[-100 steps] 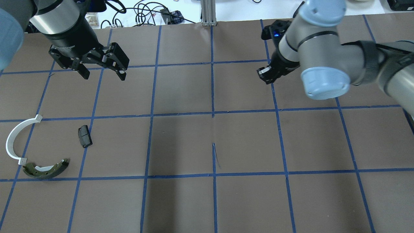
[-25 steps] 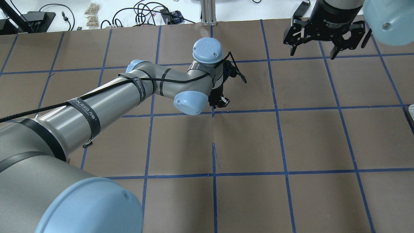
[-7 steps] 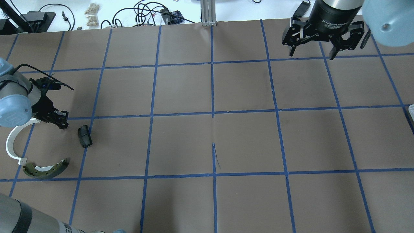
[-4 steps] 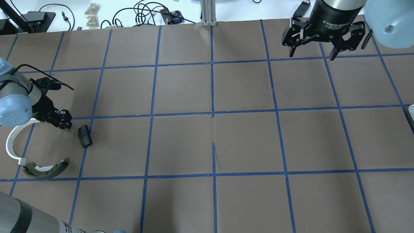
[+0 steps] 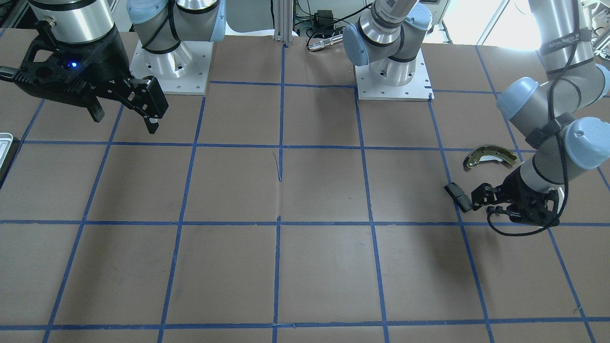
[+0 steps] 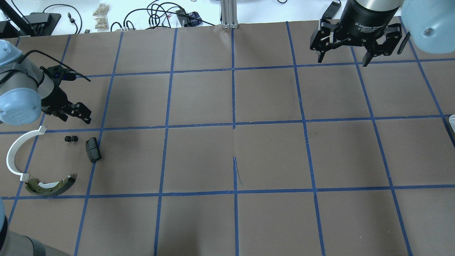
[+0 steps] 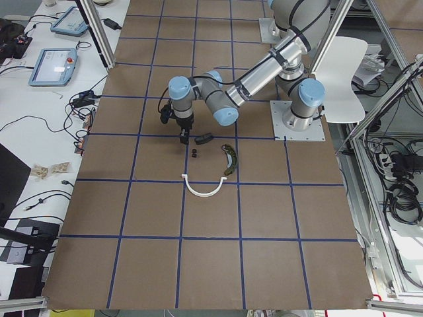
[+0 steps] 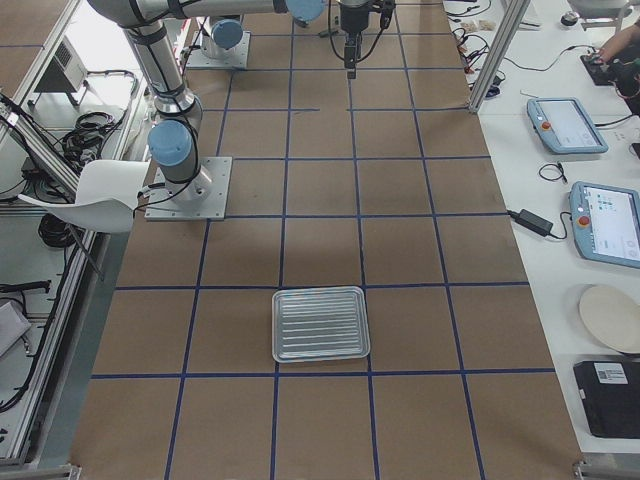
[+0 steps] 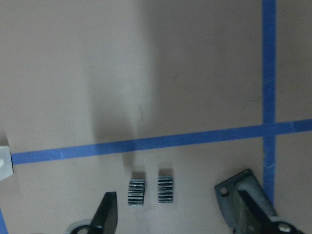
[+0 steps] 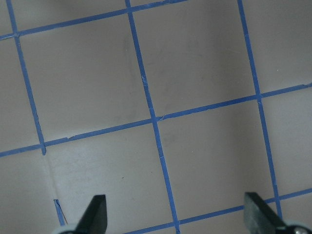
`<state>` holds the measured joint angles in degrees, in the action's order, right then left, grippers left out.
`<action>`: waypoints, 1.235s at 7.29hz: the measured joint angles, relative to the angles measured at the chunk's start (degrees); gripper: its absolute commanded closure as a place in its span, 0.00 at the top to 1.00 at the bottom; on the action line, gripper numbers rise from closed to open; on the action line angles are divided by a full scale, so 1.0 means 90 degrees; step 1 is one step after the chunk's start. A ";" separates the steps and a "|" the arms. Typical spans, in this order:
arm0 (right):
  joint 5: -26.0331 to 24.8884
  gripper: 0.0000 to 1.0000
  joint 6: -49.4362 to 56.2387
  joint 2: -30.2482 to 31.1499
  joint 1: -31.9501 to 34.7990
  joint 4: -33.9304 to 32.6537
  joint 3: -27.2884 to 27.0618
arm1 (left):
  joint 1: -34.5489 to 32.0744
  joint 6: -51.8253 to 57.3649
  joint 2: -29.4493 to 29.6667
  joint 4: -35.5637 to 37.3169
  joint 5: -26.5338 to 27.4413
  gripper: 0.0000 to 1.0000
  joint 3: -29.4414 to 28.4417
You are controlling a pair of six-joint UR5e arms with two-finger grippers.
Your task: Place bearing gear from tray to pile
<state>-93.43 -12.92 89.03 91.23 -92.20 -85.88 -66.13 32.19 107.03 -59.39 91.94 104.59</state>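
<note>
The bearing gear (image 6: 71,139), a small black twin-toothed part, lies on the brown paper between the white plastic arc (image 6: 16,156) and the black oblong pad (image 6: 93,149). The olive brake shoe (image 6: 49,186) lies nearer the robot. My left gripper (image 6: 81,114) is open and empty, a little above and beyond the gear. In the left wrist view the gear (image 9: 151,186) lies between the open fingers, and the gripper (image 9: 175,214) does not touch it. My right gripper (image 6: 343,59) is open and empty, high at the far right. The tray (image 8: 321,324) is empty.
Blue tape lines grid the brown table cover. The tray's rim shows at the right edge of the overhead view (image 6: 452,122). Cables and small items lie on the white bench beyond the table's far edge (image 6: 156,16). The two arm base plates (image 5: 393,78) stand at the robot's side.
My left gripper was shut and low at the pile; it has opened and moved up and away. The gear now lies free on the table. The right arm has hardly moved.
</note>
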 measured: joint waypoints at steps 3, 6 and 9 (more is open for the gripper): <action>0.0000 1.00 0.0000 0.0000 0.0000 0.0000 0.0001 | -0.1644 -0.2093 -0.0813 -0.1422 0.0000 1.00 -0.0733; 0.0000 1.00 0.0000 0.0000 0.0000 0.0000 0.0001 | -0.2312 -0.3226 -0.1659 -0.3025 -0.0181 1.00 -0.1622; 0.0026 1.00 0.0000 0.0000 0.0001 0.0000 0.0000 | -0.2375 -0.3537 -0.1873 -0.3687 -0.0344 1.00 -0.2071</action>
<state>-93.20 -12.92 89.03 91.24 -92.20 -85.88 -87.50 0.35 90.18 -92.57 88.84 85.95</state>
